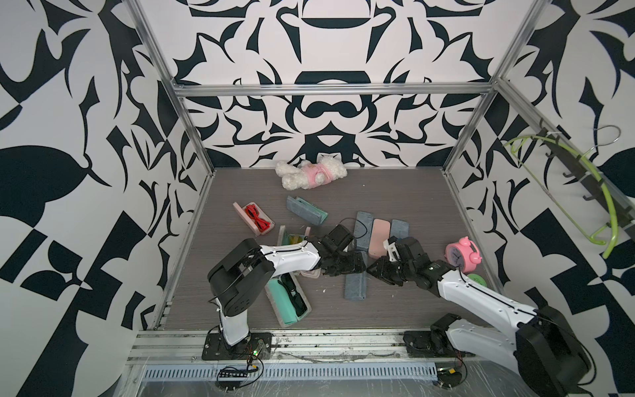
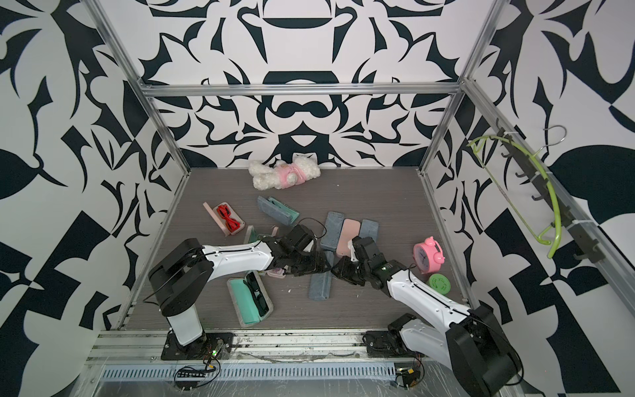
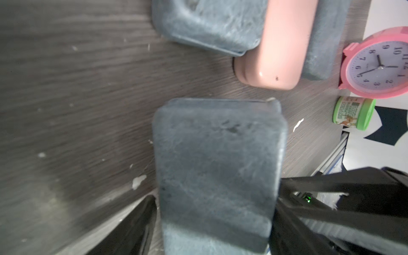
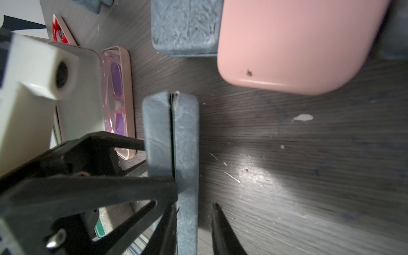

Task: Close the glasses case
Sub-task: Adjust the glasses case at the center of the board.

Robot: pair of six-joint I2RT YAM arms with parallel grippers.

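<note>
A grey-blue felt glasses case (image 1: 355,283) sits mid-table in both top views, between my two grippers. The right wrist view shows it edge-on (image 4: 187,132), its halves together with only a thin seam. My left gripper (image 1: 347,266) straddles the case (image 3: 216,165) across its width. One finger (image 3: 136,225) stands a sliver off the side, so the gripper is open. My right gripper (image 1: 374,269) reaches in from the opposite side. It is open (image 4: 194,207), with a gap between its outer finger (image 4: 220,223) and the case.
Closed cases lie just behind: grey (image 1: 364,230), pink (image 1: 379,240), grey (image 1: 398,228). A pink clock (image 1: 462,254) and green tin (image 1: 476,280) stand right. Open cases hold glasses: mint (image 1: 288,299), pink with red glasses (image 1: 256,220), pink with purple lenses (image 4: 118,99). A plush toy (image 1: 311,173) lies at the back.
</note>
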